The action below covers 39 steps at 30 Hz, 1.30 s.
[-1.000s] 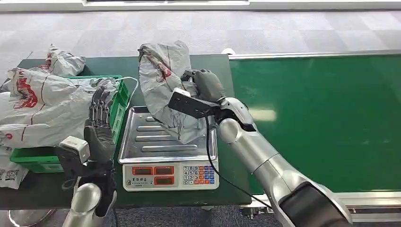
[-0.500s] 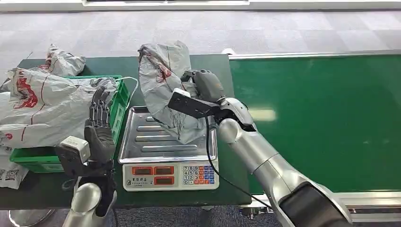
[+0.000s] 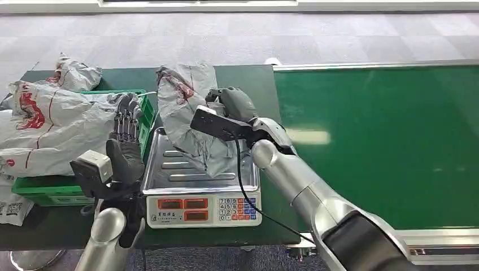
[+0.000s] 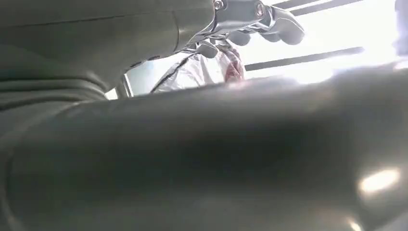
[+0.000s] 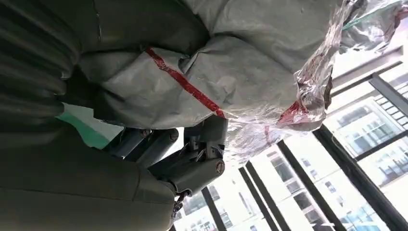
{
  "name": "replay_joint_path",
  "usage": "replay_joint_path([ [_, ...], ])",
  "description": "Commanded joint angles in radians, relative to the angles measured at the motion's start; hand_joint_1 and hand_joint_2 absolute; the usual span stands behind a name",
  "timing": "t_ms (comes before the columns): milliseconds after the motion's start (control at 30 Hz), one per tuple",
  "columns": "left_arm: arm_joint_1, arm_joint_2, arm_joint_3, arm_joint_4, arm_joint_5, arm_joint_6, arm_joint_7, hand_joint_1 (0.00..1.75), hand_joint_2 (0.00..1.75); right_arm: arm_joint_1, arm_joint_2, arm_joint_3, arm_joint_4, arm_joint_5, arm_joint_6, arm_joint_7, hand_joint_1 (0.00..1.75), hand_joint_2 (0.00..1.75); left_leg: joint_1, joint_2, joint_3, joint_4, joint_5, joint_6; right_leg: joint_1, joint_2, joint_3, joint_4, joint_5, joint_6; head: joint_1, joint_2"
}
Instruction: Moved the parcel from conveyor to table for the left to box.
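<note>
A crumpled grey parcel (image 3: pixel 183 113) with red markings stands upright over the steel pan of the weighing scale (image 3: pixel 169 180). My right hand (image 3: pixel 234 104) grips it from its right side; in the right wrist view the grey parcel (image 5: pixel 250 72) with a red stripe lies against my fingers (image 5: pixel 192 159). My left hand (image 3: pixel 125 144) is raised at the scale's left edge, fingers straight and apart, holding nothing, a little left of the parcel. The left wrist view shows my left hand (image 4: pixel 192 144) blurred and close.
A green crate (image 3: pixel 51 189) at the left holds a heap of grey parcels (image 3: pixel 51 124). Another parcel (image 3: pixel 76 73) lies behind it. The green conveyor belt (image 3: pixel 384 141) runs along the right. A white labelled packet (image 3: pixel 14 209) lies at the table's near left.
My right hand has carried the parcel a little left and lower over the scale pan. My left hand has risen and moved toward the parcel.
</note>
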Motion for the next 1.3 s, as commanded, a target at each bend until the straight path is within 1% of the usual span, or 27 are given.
replay_joint_path([
  [33,-0.056,0.007,-0.028,0.087,0.001,-0.002,0.003,0.0,0.0,-0.065,0.007,-0.004,0.12,-0.005,0.002,-0.002,1.75,1.75,0.0,0.0,0.0,0.0,0.0,0.001,0.0,-0.003,0.001,0.0,0.0,0.0,0.0,0.0],
  [200,-0.062,0.007,-0.026,0.095,0.004,0.0,0.003,0.0,0.0,-0.065,0.006,-0.008,0.125,-0.004,-0.002,-0.003,1.75,1.75,0.001,0.001,0.0,-0.001,0.001,0.001,0.001,-0.004,0.001,-0.002,0.001,-0.001,0.0,0.0],
  [333,-0.071,0.0,-0.002,0.085,0.022,0.021,-0.011,0.0,0.0,-0.072,0.002,-0.013,0.123,-0.004,-0.005,-0.003,1.75,1.75,0.0,0.001,0.0,-0.001,0.001,0.001,0.001,-0.004,0.0,-0.001,0.001,-0.001,0.0,0.0],
  [733,-0.084,0.0,-0.011,0.101,0.023,0.021,-0.012,0.0,0.0,-0.081,0.009,-0.014,0.137,-0.002,-0.002,0.008,1.75,1.75,0.0,0.001,-0.001,0.0,0.0,0.001,0.0,-0.002,0.0,0.0,0.0,0.0,0.0,0.0],
  [767,-0.086,0.001,-0.014,0.103,0.026,0.024,-0.012,0.0,0.0,-0.082,0.012,-0.018,0.142,-0.005,-0.006,0.009,0.05,1.75,0.0,0.001,-0.001,0.0,0.001,0.001,0.001,-0.003,0.0,-0.001,0.001,-0.001,0.0,0.0],
  [800,-0.085,0.003,-0.018,0.101,0.031,0.03,-0.013,0.0,0.0,-0.081,0.015,-0.021,0.148,0.002,-0.027,0.013,0.0,1.75,0.0,0.001,-0.001,-0.001,0.001,0.001,0.001,-0.004,0.0,-0.001,0.001,-0.001,0.0,0.0],
  [867,-0.085,0.004,-0.023,0.103,0.033,0.031,-0.012,0.0,0.0,-0.078,0.016,-0.028,0.152,-0.007,-0.024,0.016,0.0,1.75,0.0,0.001,0.0,-0.001,0.001,0.001,0.001,-0.003,0.0,-0.001,0.001,-0.001,0.0,0.0],
  [900,-0.084,0.004,-0.027,0.107,0.033,0.03,-0.012,0.0,0.0,-0.075,0.011,-0.029,0.154,-0.007,-0.025,0.015,0.0,0.0,0.0,0.001,0.0,-0.002,0.002,0.001,0.001,-0.004,0.001,-0.002,0.002,-0.001,0.0,0.0],
  [1300,-0.085,0.004,-0.03,0.114,0.035,0.032,-0.013,0.0,0.0,-0.071,0.008,-0.03,0.153,-0.009,-0.025,0.009,0.0,0.0,0.0,0.0,0.0,0.0,0.001,0.001,0.0,-0.003,0.0,0.0,0.0,0.0,0.0,0.0],
])
